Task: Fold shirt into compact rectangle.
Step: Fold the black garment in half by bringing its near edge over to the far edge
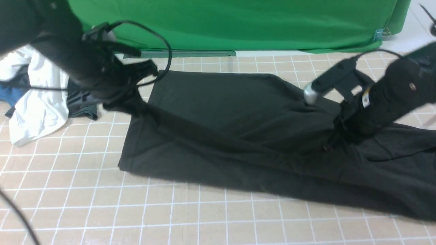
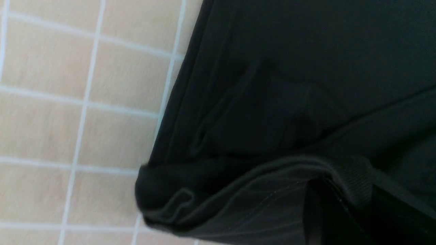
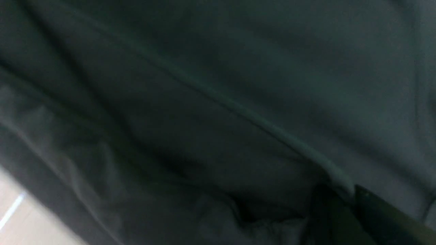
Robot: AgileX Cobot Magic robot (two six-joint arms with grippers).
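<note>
The black shirt [image 1: 238,136] lies stretched across the gridded table, its far part folded flat and a long ridge of cloth pulled taut between my two arms. My left gripper [image 1: 126,99] is shut on the shirt's left edge and holds it a little above the table. In the left wrist view the ribbed hem [image 2: 354,177] bunches over the left gripper [image 2: 327,207]. My right gripper [image 1: 335,137] is shut on a fold of the shirt at the right. The right wrist view shows a seam [image 3: 238,109] running into the right gripper [image 3: 345,207]. No print or label is visible.
A white garment [image 1: 37,102] is heaped at the far left, with a smaller dark grey garment [image 1: 83,105] beside it and a blue item [image 1: 8,95] behind. A green backdrop [image 1: 238,23] hangs along the back. A black cable [image 1: 17,214] crosses the near left corner.
</note>
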